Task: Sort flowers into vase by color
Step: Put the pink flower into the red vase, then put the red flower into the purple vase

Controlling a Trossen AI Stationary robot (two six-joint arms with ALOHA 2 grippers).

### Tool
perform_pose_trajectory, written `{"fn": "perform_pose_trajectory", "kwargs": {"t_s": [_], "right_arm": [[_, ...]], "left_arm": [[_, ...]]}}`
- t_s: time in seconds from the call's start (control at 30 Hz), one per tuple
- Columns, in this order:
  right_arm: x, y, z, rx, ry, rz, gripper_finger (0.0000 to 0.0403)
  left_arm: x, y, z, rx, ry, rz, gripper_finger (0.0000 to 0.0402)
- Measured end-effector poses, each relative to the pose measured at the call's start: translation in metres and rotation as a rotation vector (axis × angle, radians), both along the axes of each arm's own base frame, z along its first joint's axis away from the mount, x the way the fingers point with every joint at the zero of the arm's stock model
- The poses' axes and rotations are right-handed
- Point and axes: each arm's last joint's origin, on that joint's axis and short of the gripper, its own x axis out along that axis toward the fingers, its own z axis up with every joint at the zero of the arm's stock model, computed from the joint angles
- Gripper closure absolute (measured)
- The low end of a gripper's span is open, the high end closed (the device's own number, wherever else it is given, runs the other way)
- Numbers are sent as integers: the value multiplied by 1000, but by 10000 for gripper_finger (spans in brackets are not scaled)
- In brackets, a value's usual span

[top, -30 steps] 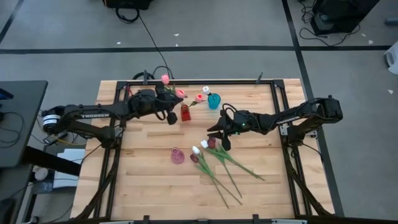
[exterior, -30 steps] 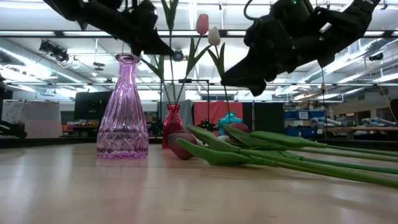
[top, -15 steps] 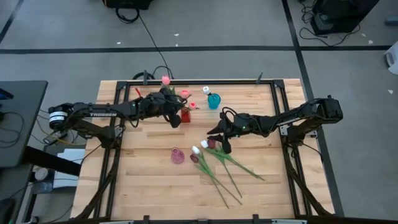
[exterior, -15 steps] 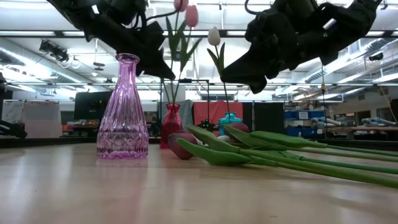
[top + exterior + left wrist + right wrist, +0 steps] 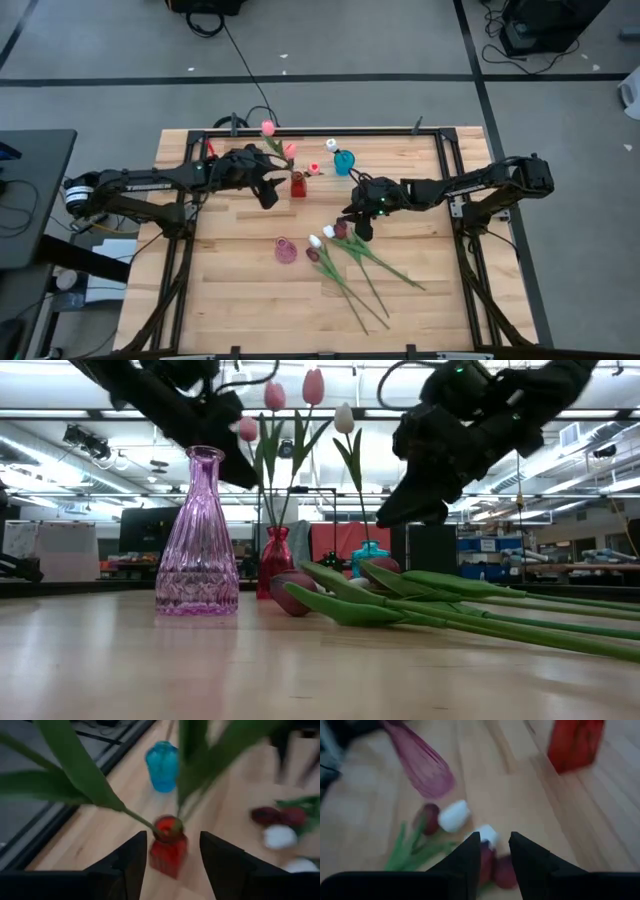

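A small red vase [image 5: 298,184] holds three pink flowers [image 5: 273,396] on their stems. My left gripper [image 5: 268,195] stands open just left of the red vase [image 5: 169,848], with the vase ahead of its fingers and apart from them. A blue vase [image 5: 343,162] holds a white flower [image 5: 331,145]. White and maroon flowers [image 5: 330,238] lie on the table with their stems running toward the near right. My right gripper [image 5: 360,226] hovers open above their heads [image 5: 485,834], clear of them in the low view [image 5: 410,515].
A tall purple glass vase [image 5: 198,535] stands upright just left of the lying flower heads. A dark metal frame [image 5: 440,150] runs around the wooden tabletop. There is bare wood to the near left of the purple vase.
My left gripper has opened and let go of a pink flower, whose stem now stands in the red vase beside the two others. It has then drawn back a little toward the table's left. My right gripper has sunk slightly toward the lying flowers.
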Motion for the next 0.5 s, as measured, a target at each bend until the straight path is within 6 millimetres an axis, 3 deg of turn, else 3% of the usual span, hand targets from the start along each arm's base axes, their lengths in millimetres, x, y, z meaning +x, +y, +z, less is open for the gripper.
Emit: {"fn": "perform_pose_trajectory", "kwargs": {"t_s": [0.1,0.23,0.37,0.5], "right_arm": [[3,-1,9,18,98,-13,286],[4,1,20,46,302,-38,287],[5,12,27,27,460,-27,287],[11,27,26,48,503,49,287]], "left_arm": [[-8,-10,6,-14,-18,-30,215],[-20,-27,-7,-28,-40,-105,219],[-35,-37,-19,-62,-92,-118,220],[-48,-44,-20,-69,-178,-136,220]]}}
